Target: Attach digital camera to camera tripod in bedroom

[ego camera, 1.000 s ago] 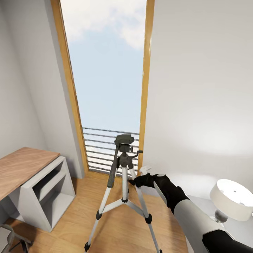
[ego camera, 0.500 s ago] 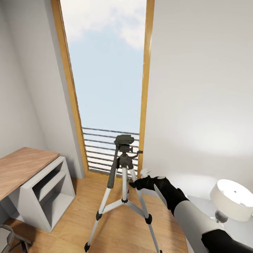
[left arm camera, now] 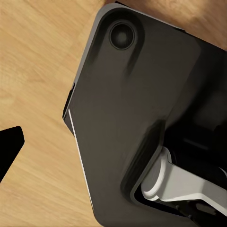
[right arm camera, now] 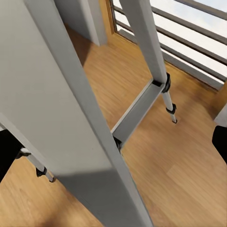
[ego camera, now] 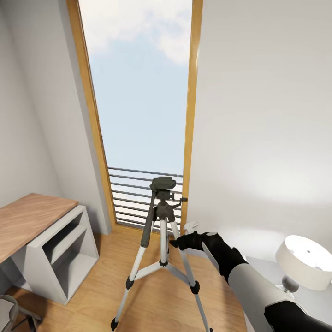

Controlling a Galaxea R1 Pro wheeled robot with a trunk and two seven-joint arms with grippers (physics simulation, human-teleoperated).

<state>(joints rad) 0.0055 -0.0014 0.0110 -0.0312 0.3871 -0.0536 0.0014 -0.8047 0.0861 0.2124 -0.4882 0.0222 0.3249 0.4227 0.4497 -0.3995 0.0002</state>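
Camera tripod point(ego camera: 162, 230) upright on the wood floor point(ego camera: 152, 295) before the tall window point(ego camera: 140, 92), 3 silver legs spread, black head bare. Right gripper point(ego camera: 176, 241) just beside the upper part of the right-hand leg point(right arm camera: 71, 118); cannot tell how wide. Left of it, wood-topped desk point(ego camera: 27, 219); at right, white lamp point(ego camera: 304, 260).

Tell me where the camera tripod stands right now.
In the head view the camera tripod stands on the wood floor at centre, before the tall window, between the desk and the right gripper at its leg.
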